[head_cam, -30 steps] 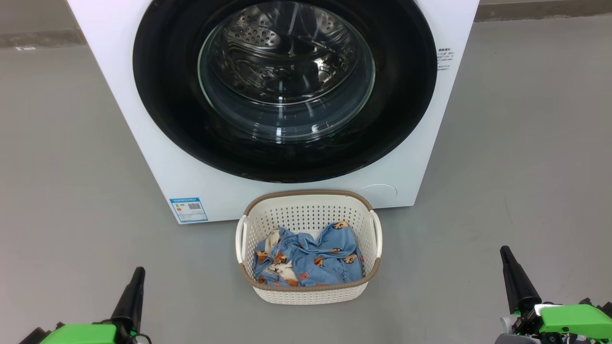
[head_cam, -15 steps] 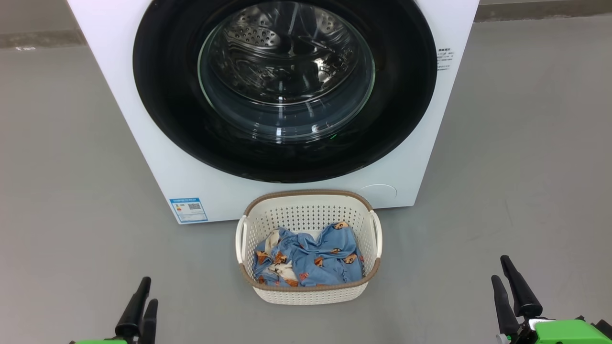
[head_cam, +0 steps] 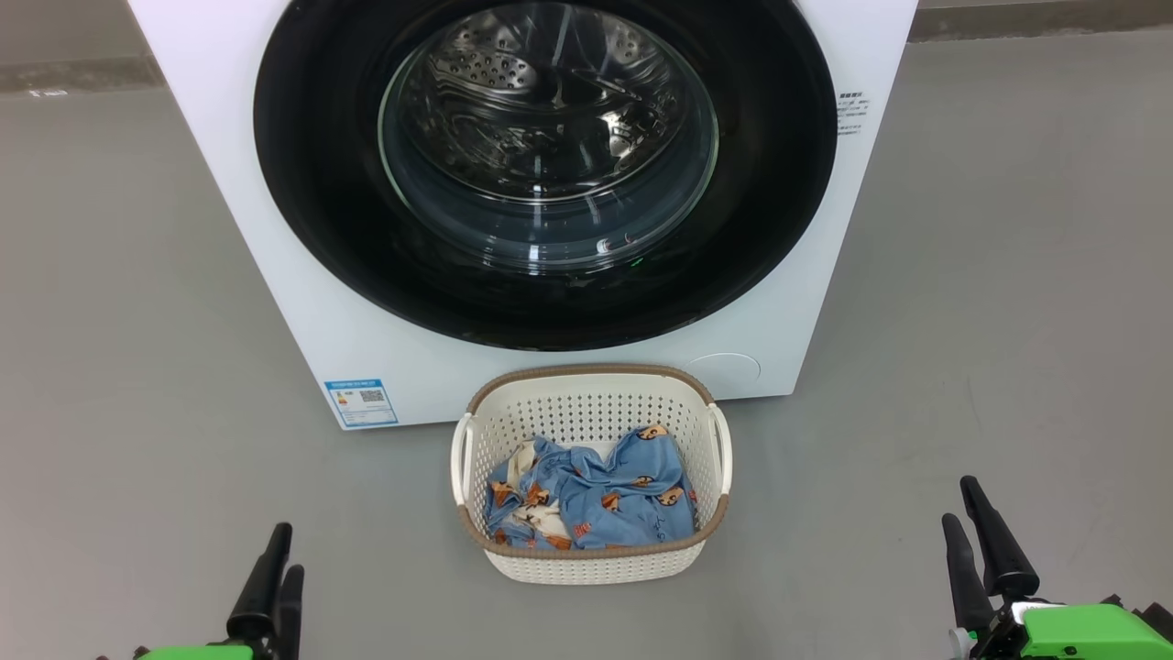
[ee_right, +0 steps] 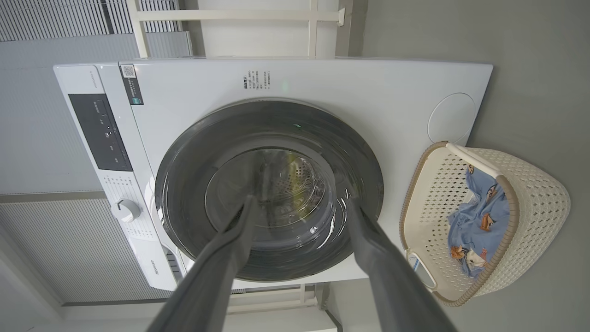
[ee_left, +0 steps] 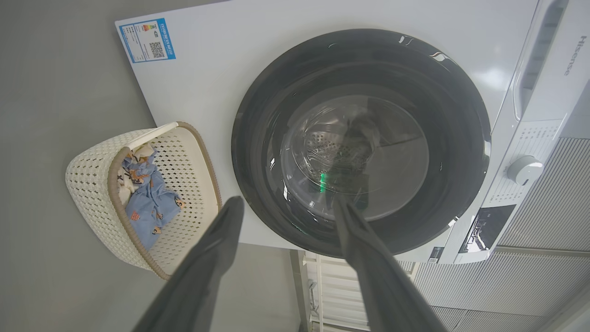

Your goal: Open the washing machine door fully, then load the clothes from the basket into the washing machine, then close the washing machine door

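Note:
The washing machine (head_cam: 403, 376) stands white and square ahead of me, and the washing machine door (head_cam: 312, 183) stands slightly ajar on its front, with the steel drum showing through the glass. On the floor just in front sits the basket (head_cam: 586, 559), holding the clothes (head_cam: 596, 500), crumpled blue fabric with orange figures. My left gripper (head_cam: 286, 553) is low at the left and my right gripper (head_cam: 959, 502) low at the right, each well to the side of the basket. Both are open and empty. In the wrist views the left gripper (ee_left: 286, 203) and the right gripper (ee_right: 302, 202) point at the door (ee_left: 258, 138).
Bare grey floor (head_cam: 137, 367) spreads on both sides of the machine and basket. A blue label sticker (head_cam: 361, 403) marks the machine's lower left front. The control panel with a round knob (ee_left: 523, 169) runs along the machine's top. A white frame (ee_left: 318, 295) stands beside the machine.
Both grippers have gone from shut to open; each now shows two separate fingers. The left one sits slightly lower in the head view. Machine, door, basket and clothes have not moved.

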